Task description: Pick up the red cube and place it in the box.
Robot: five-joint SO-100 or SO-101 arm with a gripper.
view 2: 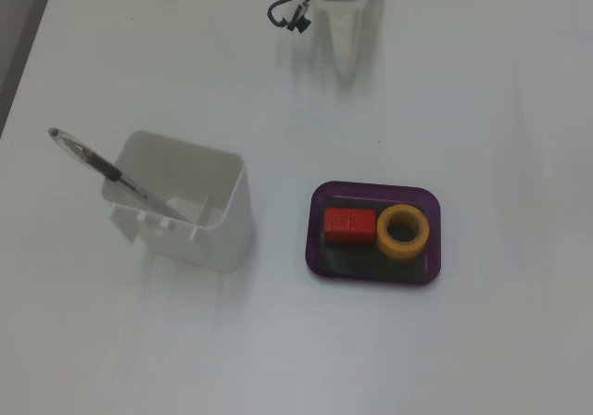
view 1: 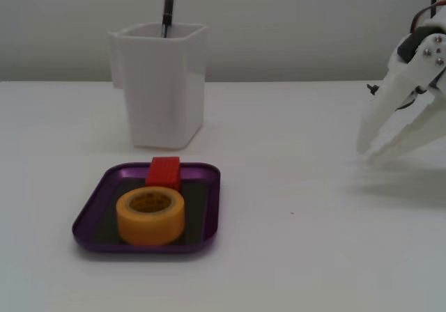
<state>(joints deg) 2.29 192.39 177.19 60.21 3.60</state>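
The red cube (view 1: 164, 171) (view 2: 349, 225) rests on the dark floor of the purple box (view 1: 209, 211) (view 2: 316, 248), close beside a yellow-orange tape roll (view 1: 150, 216) (view 2: 403, 232) that shares the tray. My white gripper (view 1: 367, 153) (view 2: 345, 63) hovers low over the table, far from the box, at the right edge of one fixed view and the top of the other. Its fingertips meet and hold nothing.
A tall white square cup (view 1: 164, 89) (view 2: 222, 234) holding a pen (view 1: 168, 5) (view 2: 111, 169) stands just behind the box in one fixed view and to its left in the other. White tabletop lies between gripper and box.
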